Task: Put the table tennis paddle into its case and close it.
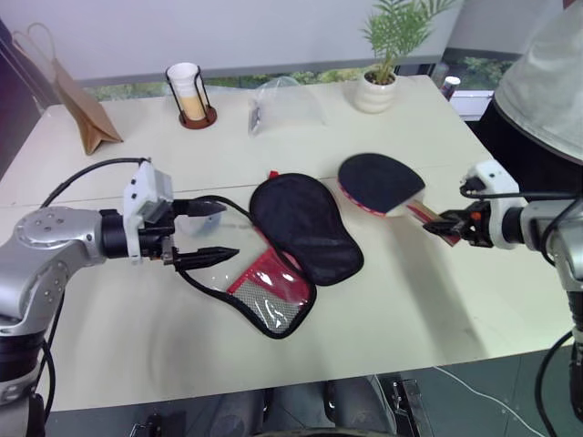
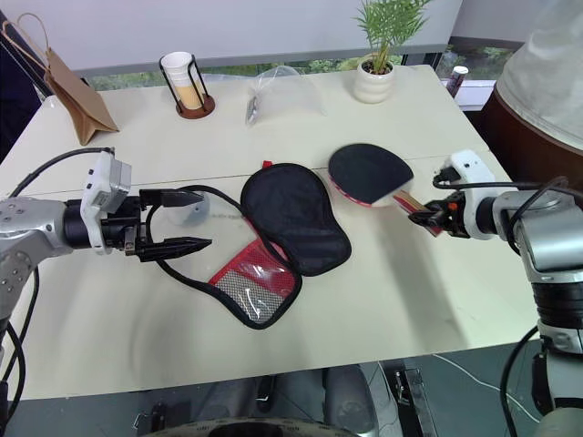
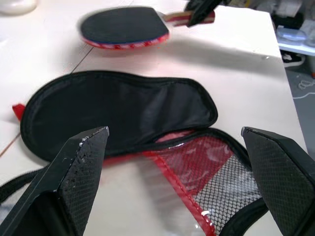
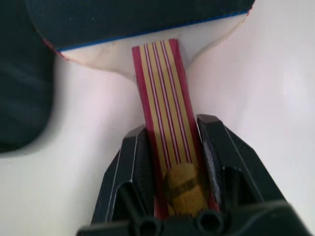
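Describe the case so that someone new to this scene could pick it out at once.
Start at the pale table and look to its middle, between the two grippers. There the case lies unzipped and spread flat: a black paddle-shaped half, and a red half with a mesh pocket nearer the robot. The paddle beside it, held by its handle in the right gripper, is rigid with a wooden handle; the case is soft fabric.

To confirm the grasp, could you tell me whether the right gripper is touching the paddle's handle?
Touching: the right wrist view shows the right gripper clamping the table tennis paddle by its handle.
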